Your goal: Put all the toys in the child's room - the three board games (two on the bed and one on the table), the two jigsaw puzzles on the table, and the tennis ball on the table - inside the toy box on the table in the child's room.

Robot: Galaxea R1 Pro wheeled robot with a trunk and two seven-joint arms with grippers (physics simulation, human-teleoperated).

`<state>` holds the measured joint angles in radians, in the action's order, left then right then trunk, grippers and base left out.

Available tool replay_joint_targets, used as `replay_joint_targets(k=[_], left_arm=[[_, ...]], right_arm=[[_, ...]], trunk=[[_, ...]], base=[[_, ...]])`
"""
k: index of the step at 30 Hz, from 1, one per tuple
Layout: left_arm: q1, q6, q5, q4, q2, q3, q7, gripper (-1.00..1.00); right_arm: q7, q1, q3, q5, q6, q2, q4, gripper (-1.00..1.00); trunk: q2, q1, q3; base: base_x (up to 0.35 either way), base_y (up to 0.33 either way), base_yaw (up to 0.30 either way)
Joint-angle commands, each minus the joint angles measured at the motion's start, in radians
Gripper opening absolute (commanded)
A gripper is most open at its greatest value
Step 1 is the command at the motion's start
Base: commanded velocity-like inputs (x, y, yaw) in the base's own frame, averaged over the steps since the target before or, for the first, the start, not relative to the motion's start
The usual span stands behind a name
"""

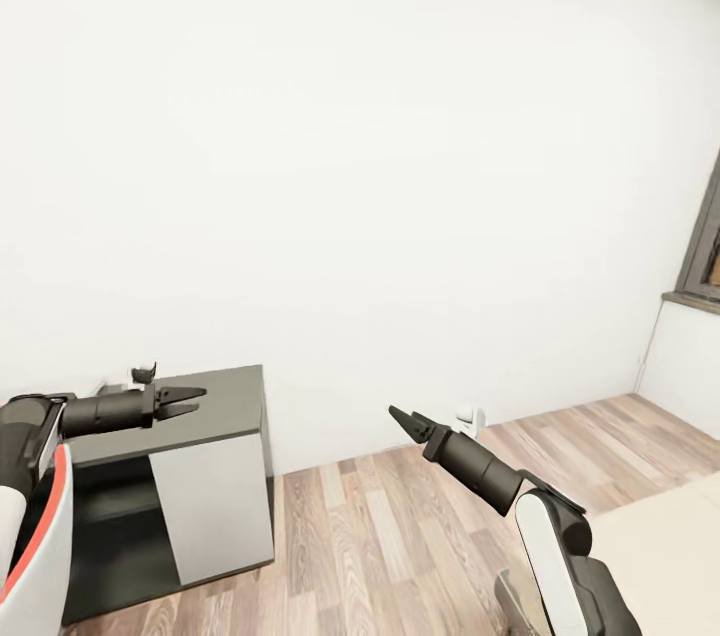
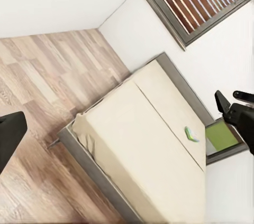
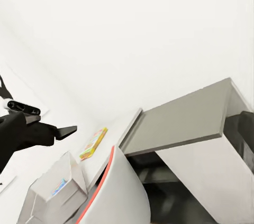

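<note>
A yellow board game (image 3: 94, 143) lies flat on the pale table (image 3: 123, 126), with a pale grey toy box (image 3: 53, 192) next to it. On the beige bed (image 2: 137, 145) rests a thin board game (image 2: 190, 134) with a green edge. My left gripper (image 1: 198, 399) hovers open and empty over the dark grey side unit (image 1: 225, 396). My right gripper (image 1: 397, 413) hangs open and empty above the wood floor, far from both games. The jigsaw puzzles and the tennis ball are out of view.
A plain white wall (image 1: 360, 166) stands straight ahead. The side unit's white panel (image 1: 212, 506) is at the lower left. A bed corner (image 1: 660, 536) sits at the lower right under a grey-framed window (image 1: 705, 256). A second window, with green showing through it, is beyond the bed.
</note>
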<state>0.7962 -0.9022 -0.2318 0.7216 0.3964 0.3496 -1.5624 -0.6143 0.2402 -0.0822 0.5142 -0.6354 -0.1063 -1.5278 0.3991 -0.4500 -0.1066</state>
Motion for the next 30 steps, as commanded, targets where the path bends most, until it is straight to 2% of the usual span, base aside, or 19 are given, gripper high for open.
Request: replay_joint_targets(k=[1, 11, 30], left_arm=[[0.0, -0.011, -0.011, 0.001, 0.0, 0.003, -0.008, 1.0], [0.0, -0.01, -0.011, 0.001, -0.001, 0.003, -0.008, 1.0], [0.0, -0.009, -0.011, 0.001, -0.001, 0.004, -0.008, 1.0]], right_arm=[[-0.002, 0.001, -0.002, 0.004, -0.007, -0.001, 0.001, 1.0], [-0.002, 0.001, -0.004, 0.004, -0.007, -0.001, 0.009, 1.0], [-0.002, 0.001, -0.003, 0.004, -0.007, 0.0, 0.011, 1.0]], trunk=[[0.001, 0.0, 0.001], [0.001, 0.0, 0.002], [0.001, 0.0, 0.005]], base=[[-0.189, 0.0, -0.275], [-0.177, 0.0, -0.275], [-0.068, 0.0, -0.275]])
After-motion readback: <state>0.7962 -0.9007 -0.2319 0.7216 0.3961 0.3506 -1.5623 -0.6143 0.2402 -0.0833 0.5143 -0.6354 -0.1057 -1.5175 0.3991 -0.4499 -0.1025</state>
